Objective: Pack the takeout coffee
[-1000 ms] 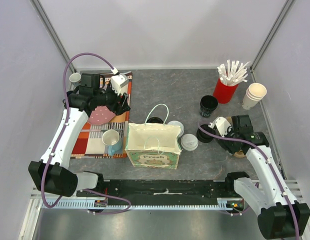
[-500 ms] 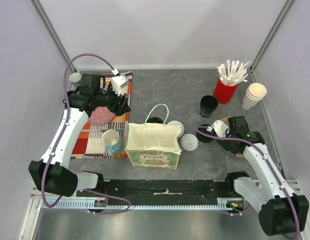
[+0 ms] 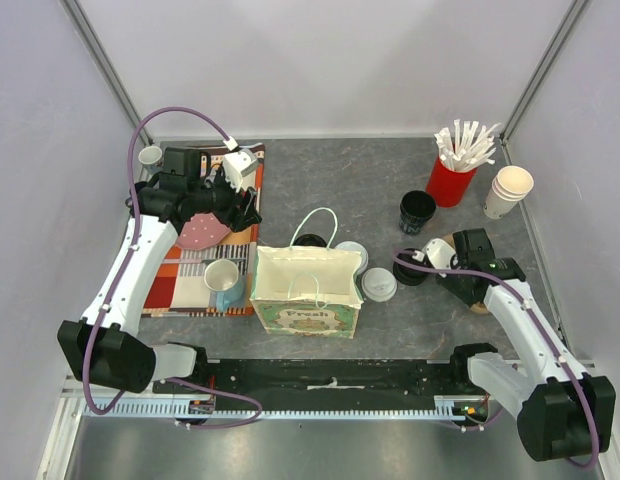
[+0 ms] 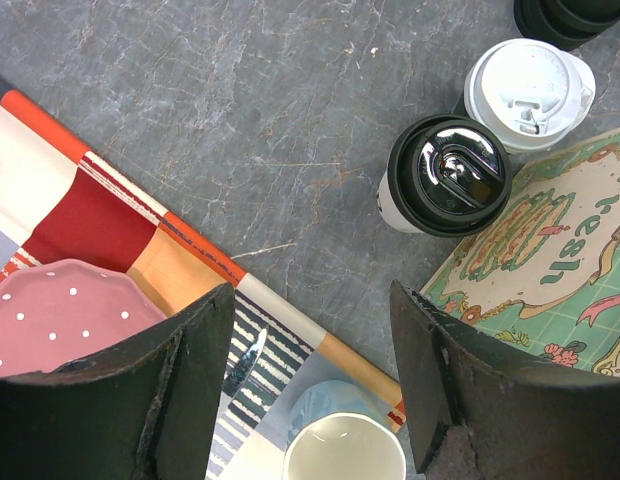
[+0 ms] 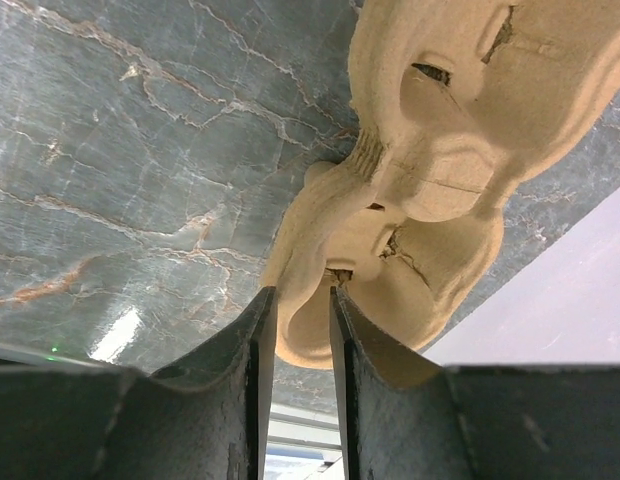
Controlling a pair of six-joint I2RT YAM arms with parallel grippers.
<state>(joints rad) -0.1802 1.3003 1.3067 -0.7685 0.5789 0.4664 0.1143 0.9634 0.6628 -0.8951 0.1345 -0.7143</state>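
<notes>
Two takeout coffee cups with white sip lids (image 3: 352, 254) (image 3: 379, 284) stand right of the open paper bag (image 3: 306, 290); one also shows in the left wrist view (image 4: 530, 85). A black-lidded cup (image 4: 445, 175) stands behind the bag. My left gripper (image 3: 240, 214) (image 4: 310, 390) is open and empty above the striped placemat. My right gripper (image 3: 470, 285) (image 5: 302, 330) is partly open just above the rim of a tan pulp cup carrier (image 5: 440, 150), well right of the cups.
On the placemat (image 3: 190, 280) lie a pink dotted plate (image 4: 60, 310), a knife (image 4: 245, 362) and a blue mug (image 3: 223, 278). A lidless black cup (image 3: 417, 210), a red cup of straws (image 3: 452, 175) and stacked paper cups (image 3: 509, 190) stand back right. A loose black lid (image 3: 408, 270) lies near my right wrist.
My right wrist has shifted slightly left and back above the carrier. The left arm has not moved.
</notes>
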